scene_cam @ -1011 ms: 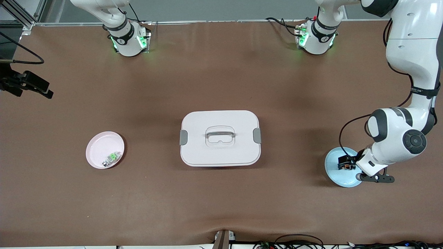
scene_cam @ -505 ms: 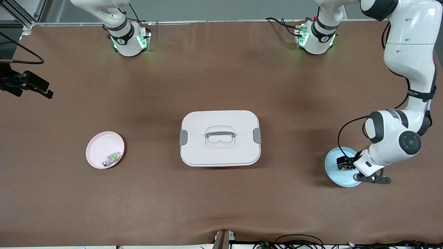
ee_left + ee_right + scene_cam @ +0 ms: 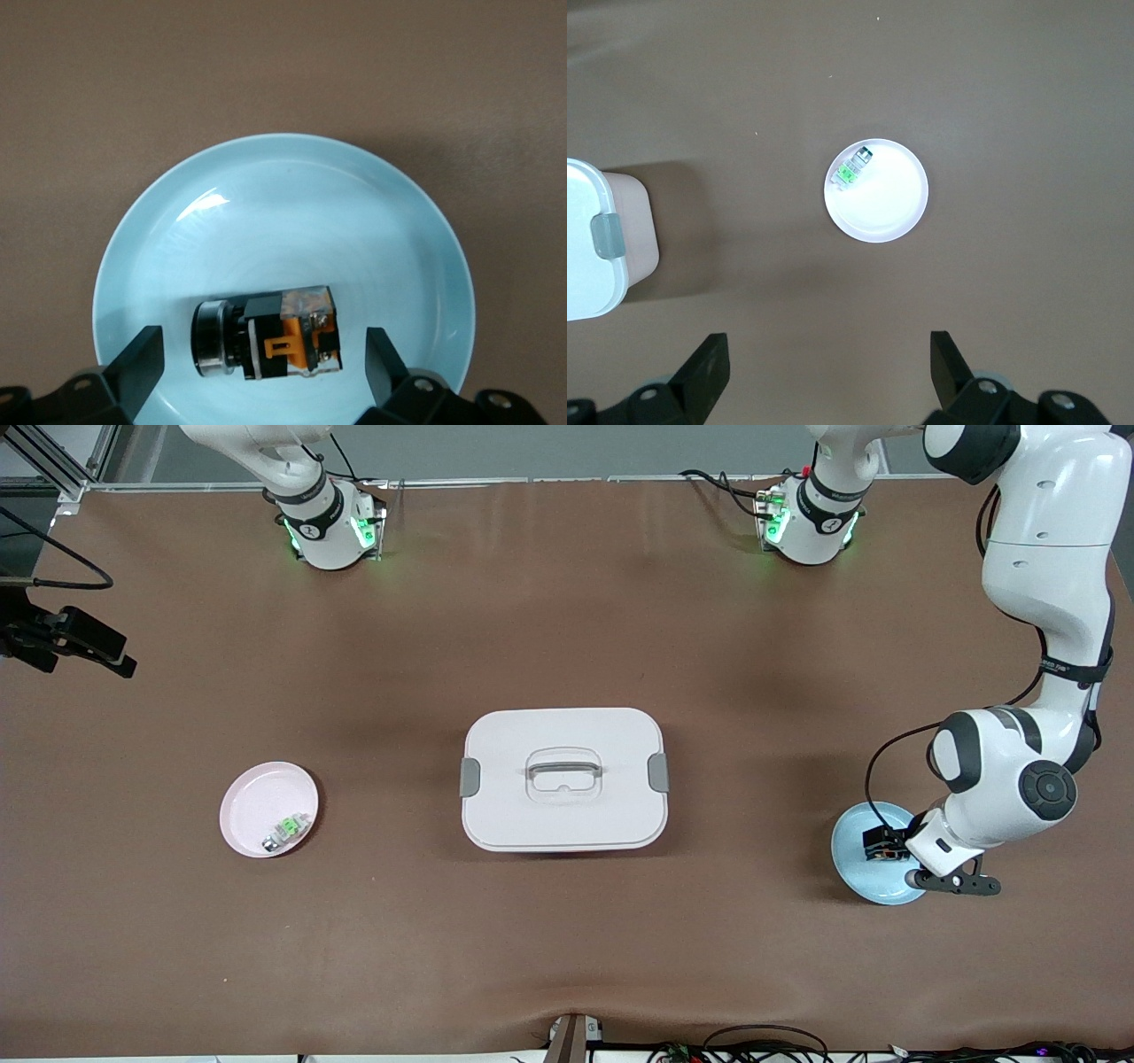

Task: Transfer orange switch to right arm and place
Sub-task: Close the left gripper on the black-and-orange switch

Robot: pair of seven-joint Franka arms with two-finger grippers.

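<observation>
Low at the frame's right, the orange switch (image 3: 266,336) lies in the blue plate (image 3: 852,868); left end effector (image 3: 264,372), spread, should straddle its body squarely before pinching. Right end effector (image 3: 830,376) waits, spread.

Desk (image 3: 567,646): plain brown covering. Plate (image 3: 852,868), pale blue, carrying the orange switch (image 3: 267,343) with black body, orange middle and silvery end; second plate (image 3: 252,802), pale pink, carrying a green-and-white component (image 3: 285,831). Lidded box (image 3: 563,779): white with grey side clips and grey handle; arms white with dark grey joints, bases lit green.
</observation>
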